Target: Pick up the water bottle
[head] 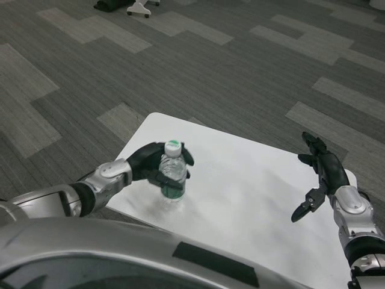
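The bottle (173, 174) stands upright on the tabletop (252, 192), left of centre in the frame and near the tabletop's left edge, so a loose or lopsided grip could let it slip or tip over that edge as it lifts. The left hand (151, 164) is wrapped around its middle, fingers curled against the clear body. The right hand (319, 174) hovers at the frame's right, spread and holding nothing.

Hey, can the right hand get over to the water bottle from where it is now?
Probably yes: bare table lies between the right hand and the bottle. But the left hand already wraps around it.
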Controlling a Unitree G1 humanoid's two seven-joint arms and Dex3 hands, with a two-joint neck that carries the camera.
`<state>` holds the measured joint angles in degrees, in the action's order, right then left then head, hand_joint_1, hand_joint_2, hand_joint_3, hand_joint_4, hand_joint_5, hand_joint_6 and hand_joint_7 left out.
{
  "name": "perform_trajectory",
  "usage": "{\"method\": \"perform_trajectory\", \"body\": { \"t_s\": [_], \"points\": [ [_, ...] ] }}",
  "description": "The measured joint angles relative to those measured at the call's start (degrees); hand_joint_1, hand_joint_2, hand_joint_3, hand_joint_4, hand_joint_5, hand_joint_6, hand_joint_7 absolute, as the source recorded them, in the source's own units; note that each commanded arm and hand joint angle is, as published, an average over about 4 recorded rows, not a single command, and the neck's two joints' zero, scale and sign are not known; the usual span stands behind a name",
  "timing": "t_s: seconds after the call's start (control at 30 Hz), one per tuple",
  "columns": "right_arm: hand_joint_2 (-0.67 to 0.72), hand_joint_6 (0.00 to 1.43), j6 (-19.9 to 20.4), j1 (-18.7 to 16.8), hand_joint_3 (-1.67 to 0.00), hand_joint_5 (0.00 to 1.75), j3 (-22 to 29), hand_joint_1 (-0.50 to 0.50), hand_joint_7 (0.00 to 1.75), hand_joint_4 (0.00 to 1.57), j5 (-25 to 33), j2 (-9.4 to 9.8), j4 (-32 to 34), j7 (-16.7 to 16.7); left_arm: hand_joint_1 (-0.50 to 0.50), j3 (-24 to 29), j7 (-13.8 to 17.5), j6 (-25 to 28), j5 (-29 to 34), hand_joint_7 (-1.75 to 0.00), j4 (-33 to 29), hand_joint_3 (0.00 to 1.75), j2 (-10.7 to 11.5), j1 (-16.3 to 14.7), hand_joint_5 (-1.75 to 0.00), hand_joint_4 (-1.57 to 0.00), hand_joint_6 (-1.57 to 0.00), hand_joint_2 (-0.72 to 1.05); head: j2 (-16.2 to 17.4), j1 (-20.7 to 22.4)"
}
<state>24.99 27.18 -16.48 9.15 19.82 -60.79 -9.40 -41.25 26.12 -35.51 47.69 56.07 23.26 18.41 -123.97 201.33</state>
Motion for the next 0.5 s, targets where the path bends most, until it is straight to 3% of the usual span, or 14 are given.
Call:
{"method": "perform_trajectory", "body": {
  "t_s": [0.27, 0.5],
  "points": [
    [0.60, 0.00, 0.0, -0.5, -0.16, 0.78, 0.9, -0.29, 0.07, 0.00, 0.0, 0.03, 0.5, 0.0, 0.50, 0.0, -1.0, 3.5, 0.0, -1.33, 0.0, 0.07, -3.1, 6.8, -1.75, -1.53, -1.21, 0.69, -2.8, -7.3],
    [0.60, 0.00, 0.0, -0.7, -0.16, 0.78, 1.8, -0.29, 0.07, 0.00, 0.0, 0.34, 1.0, 0.0, 0.50, -0.5, -5.7, 4.0, -0.1, -1.33, 3.2, 0.02, -5.8, 11.3, -1.75, -1.53, -1.28, 0.78, -5.0, -16.4]
  ]
}}
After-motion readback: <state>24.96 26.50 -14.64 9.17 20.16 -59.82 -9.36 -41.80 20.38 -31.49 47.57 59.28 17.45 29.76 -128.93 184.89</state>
